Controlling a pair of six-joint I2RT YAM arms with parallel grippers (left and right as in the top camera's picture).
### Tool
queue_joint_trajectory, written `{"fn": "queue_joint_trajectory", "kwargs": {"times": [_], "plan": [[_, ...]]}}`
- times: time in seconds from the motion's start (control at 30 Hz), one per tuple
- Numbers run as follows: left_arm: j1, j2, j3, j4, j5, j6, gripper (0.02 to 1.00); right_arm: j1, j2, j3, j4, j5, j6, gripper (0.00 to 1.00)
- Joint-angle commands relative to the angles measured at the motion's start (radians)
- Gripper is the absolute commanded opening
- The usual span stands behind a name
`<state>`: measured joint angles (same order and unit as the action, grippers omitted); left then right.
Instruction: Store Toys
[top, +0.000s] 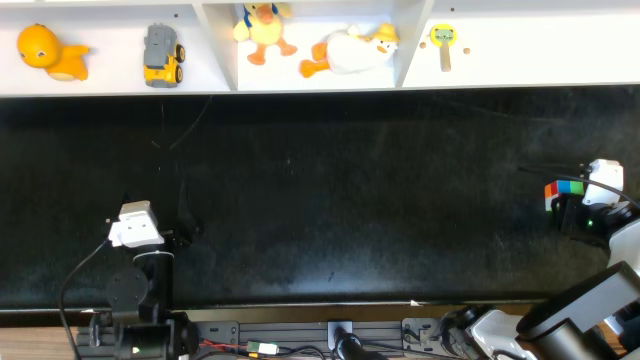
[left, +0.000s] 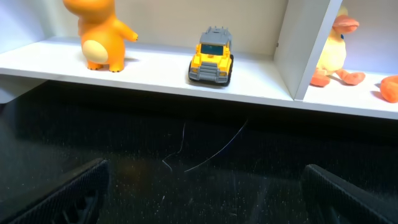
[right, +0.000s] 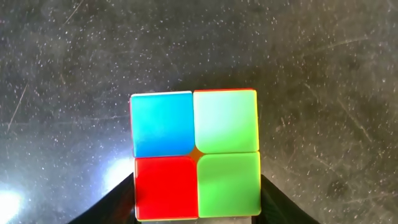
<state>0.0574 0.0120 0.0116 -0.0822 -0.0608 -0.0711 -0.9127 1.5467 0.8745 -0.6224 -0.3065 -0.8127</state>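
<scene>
At 3 o'clock on the table (top: 350, 200), our right gripper (right: 198, 180) pinches the cube (right: 194, 152) by its sides, ready, we judge, for the shelf (top: 540, 50) at 12 o'clock, while our left gripper (left: 205, 186) hangs spread and empty at 8 o'clock.

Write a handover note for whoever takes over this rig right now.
Left gripper: empty, jaws open, at the table's left side, facing the shelf.
Right gripper: jaws shut on the cube, at the table's right side.
Done: orange toy and truck in the left bay, yellow duck and white duck in the middle bay, small toy in the right bay.
Left: the cube is not yet in the shelf.
</scene>
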Motion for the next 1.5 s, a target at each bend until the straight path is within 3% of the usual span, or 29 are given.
{"fn": "queue_joint_trajectory", "kwargs": {"times": [0.03,0.37,0.8,1.1,1.5], "plan": [[-0.007,-0.009,-0.003,0.001,-0.005,0.019,0.998,0.006,0.003,-0.004,0.009,-0.001,-0.002,0.476],[-0.007,-0.009,-0.003,0.001,-0.005,0.019,0.998,0.072,-0.091,-0.004,0.029,0.038,-0.002,0.413],[-0.007,-0.009,-0.003,0.001,-0.005,0.019,0.998,0.286,-0.137,0.185,0.130,0.065,0.085,0.380],[-0.007,-0.009,-0.003,0.001,-0.005,0.019,0.998,0.382,0.037,0.402,0.129,0.073,0.149,0.360],[-0.007,-0.009,-0.003,0.001,-0.005,0.019,0.998,0.505,0.293,0.635,0.128,0.153,0.187,0.349]]}}
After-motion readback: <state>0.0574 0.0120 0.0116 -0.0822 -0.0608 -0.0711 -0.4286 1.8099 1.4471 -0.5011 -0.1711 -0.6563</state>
